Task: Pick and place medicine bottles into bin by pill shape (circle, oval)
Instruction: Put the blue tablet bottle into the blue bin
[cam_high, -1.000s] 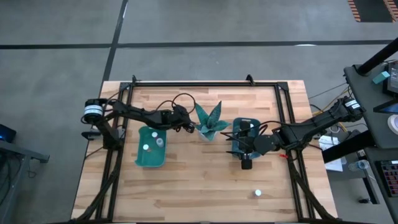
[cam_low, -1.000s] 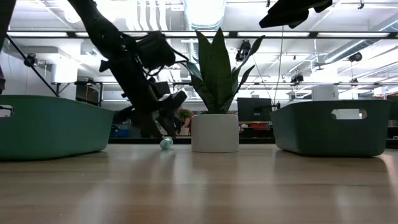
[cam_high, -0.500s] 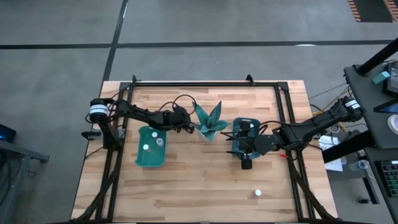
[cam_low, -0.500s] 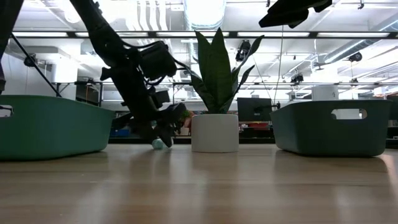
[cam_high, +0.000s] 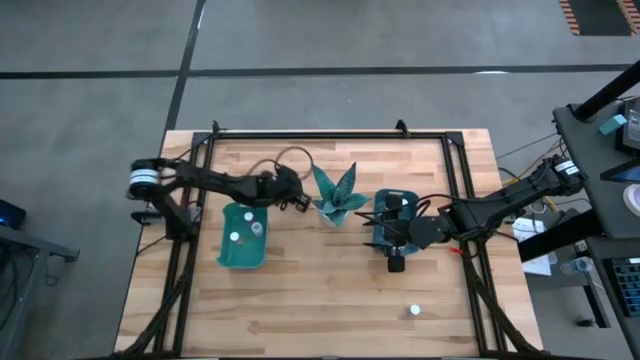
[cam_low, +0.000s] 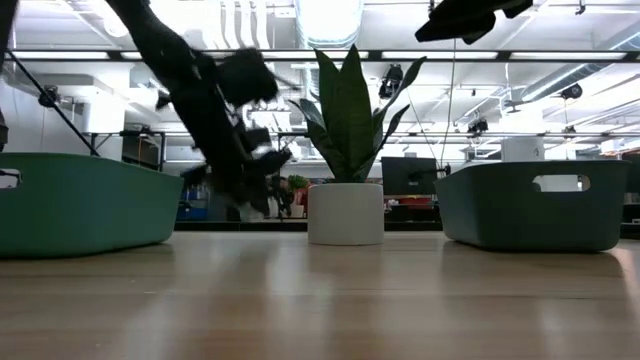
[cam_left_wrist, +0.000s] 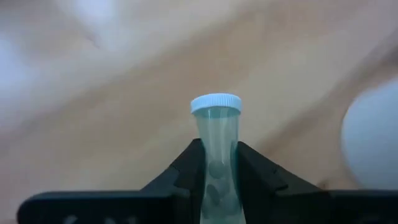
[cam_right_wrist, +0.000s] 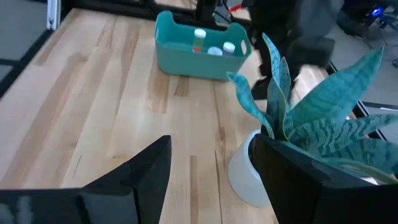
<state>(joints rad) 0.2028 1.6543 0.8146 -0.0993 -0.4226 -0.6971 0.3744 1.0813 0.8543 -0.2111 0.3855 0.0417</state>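
My left gripper (cam_high: 297, 199) is shut on a small clear medicine bottle (cam_left_wrist: 217, 155) with a white cap (cam_left_wrist: 216, 103), just left of the potted plant (cam_high: 338, 196). It shows blurred in the low view (cam_low: 252, 180), above the table. The left teal bin (cam_high: 243, 236) holds several bottles (cam_right_wrist: 199, 38). My right gripper (cam_right_wrist: 211, 180) is open and empty over the right teal bin (cam_high: 395, 228). One more bottle (cam_high: 414, 311) lies on the table near the front right. My left gripper pinches the bottle's clear body (cam_left_wrist: 216, 163) between its two fingers, which lie along the bottle. The capped end (cam_left_wrist: 216, 103) sticks out past the fingertips. Small pills show inside the body between the fingers. The bottle is lifted clear of the table.
The plant's white pot (cam_low: 345, 213) stands mid-table between the two bins, close to my left gripper. Its leaves (cam_right_wrist: 311, 112) reach toward my right gripper. Black frame rails (cam_high: 330, 136) run along the table's far and side edges.
My left gripper has gone down to a bottle lying on the table beside the plant pot, taken hold of it and come up again. The bottle has left the tabletop.
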